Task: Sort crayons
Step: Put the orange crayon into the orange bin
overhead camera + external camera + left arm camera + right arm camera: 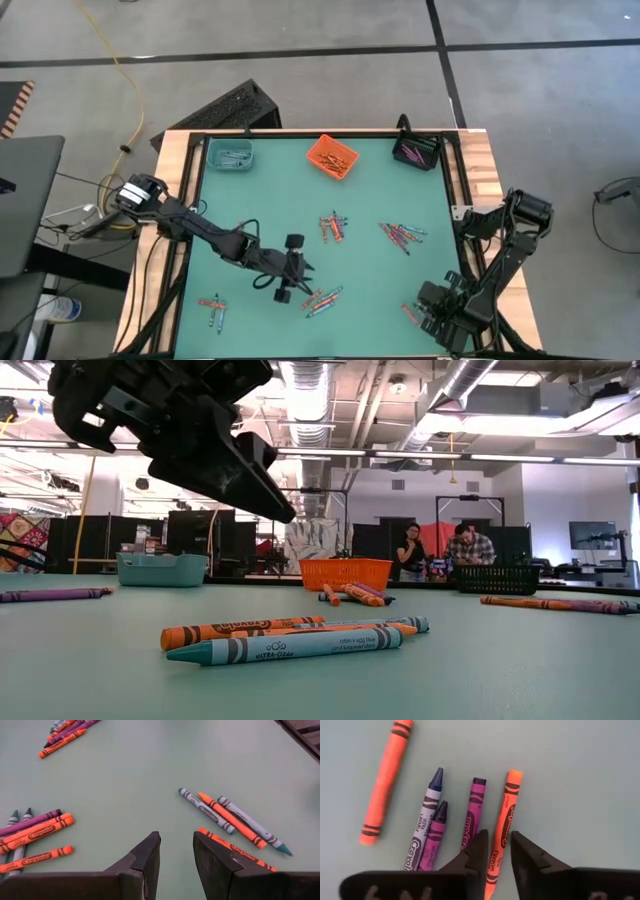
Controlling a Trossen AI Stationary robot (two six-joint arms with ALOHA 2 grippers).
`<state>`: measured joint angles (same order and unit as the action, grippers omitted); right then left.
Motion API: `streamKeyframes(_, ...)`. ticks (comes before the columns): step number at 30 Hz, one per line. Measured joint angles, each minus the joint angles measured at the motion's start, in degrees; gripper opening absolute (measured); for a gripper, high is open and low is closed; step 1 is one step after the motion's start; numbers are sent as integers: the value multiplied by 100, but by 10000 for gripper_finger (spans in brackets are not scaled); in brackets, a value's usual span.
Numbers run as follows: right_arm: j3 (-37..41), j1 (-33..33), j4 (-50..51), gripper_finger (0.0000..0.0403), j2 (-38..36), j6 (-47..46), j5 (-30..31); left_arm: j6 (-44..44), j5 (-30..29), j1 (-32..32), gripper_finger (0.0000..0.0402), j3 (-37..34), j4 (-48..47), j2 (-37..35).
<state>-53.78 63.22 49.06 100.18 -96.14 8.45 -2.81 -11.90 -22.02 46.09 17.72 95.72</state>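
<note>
By R gripper: 5 crayons, 2 orange.

Paper-wrapped wax crayons lie on the desk, its smooth, matt green top framed by a pale wood edge at the frame's right. The fingers look like matt black plastic. Upper centre, the orange bin shows perforated plastic walls.
</note>
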Motion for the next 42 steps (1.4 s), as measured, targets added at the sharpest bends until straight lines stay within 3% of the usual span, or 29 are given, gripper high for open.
streamKeyframes(9,2,0,83,8,9,43,-7,-2,-50,0,107,4,194,-2)
streamKeyframes(31,-857,-173,1767,0,54,379,-101,15,-46,-4,107,4,325,-2)
streamKeyframes(38,-1066,-467,2010,0,44,845,591,12,-59,-4,107,4,310,-2)
streamKeyframes(42,-1171,-1000,2087,0,33,1592,1499,-50,-78,-34,107,4,247,-2)
